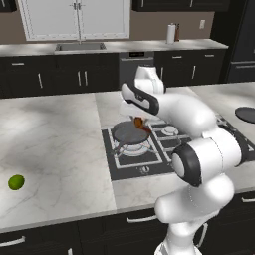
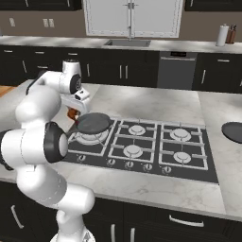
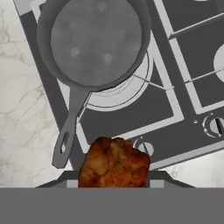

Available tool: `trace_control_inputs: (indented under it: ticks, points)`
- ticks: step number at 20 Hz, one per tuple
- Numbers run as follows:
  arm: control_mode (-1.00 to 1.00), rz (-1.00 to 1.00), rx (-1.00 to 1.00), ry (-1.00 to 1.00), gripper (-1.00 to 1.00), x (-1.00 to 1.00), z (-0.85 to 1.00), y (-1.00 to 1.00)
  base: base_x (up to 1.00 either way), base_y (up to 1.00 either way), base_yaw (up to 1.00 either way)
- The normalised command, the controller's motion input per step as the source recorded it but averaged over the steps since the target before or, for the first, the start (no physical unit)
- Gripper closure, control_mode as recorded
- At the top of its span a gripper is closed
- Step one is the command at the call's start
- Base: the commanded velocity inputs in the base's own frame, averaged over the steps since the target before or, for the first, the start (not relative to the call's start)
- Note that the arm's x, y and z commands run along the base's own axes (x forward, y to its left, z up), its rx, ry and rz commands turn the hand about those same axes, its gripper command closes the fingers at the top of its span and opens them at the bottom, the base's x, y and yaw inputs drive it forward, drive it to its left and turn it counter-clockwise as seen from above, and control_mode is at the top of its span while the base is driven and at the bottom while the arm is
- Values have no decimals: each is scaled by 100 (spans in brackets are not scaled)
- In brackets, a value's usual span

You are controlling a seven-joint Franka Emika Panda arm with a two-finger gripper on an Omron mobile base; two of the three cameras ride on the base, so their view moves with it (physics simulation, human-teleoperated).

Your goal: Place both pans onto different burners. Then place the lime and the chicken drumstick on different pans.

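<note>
My gripper (image 1: pixel 140 123) is shut on the orange-brown chicken drumstick (image 3: pixel 113 162), which hangs just above the near edge of the cooktop. Below it the mid-grey pan (image 3: pixel 94 43) sits on the left burner (image 3: pixel 116 98), its long handle (image 3: pixel 69 133) pointing toward the counter edge. From the right base the gripper (image 2: pixel 73 112) hovers at the left rim of that pan (image 2: pixel 93 123). The darker pan (image 1: pixel 246 114) lies on the counter to the right of the cooktop, also seen as a dark pan (image 2: pixel 234 131) at the picture's edge. The lime (image 1: pixel 16 182) rests far left on the marble counter.
The black cooktop (image 2: pixel 142 163) has several other burners (image 2: pixel 137 129) under light grey grates, with knobs (image 2: pixel 127 164) along its front. A sink (image 1: pixel 79 47) and a paper towel roll (image 1: pixel 171 33) stand on the back counter. My own arm (image 1: pixel 199 149) blocks part of the cooktop.
</note>
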Motion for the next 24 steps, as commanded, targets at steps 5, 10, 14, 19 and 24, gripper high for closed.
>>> trace_control_inputs:
  ticks: [5, 10, 14, 19, 24]
  points:
    - [-100, 0, 0, 0, 100, 33, -8, -12, 0, 0, 0]
    - [-100, 0, 0, 0, 100, 30, -23, -7, 0, 0, 0]
    - [-100, 0, -3, 0, 100, 29, -36, 0, 0, 0, 0]
    - [-100, 0, -4, 0, 100, 33, -35, 0, 0, 0, 0]
    - [-100, 0, -2, 0, 100, 37, -30, 0, 0, 0, 0]
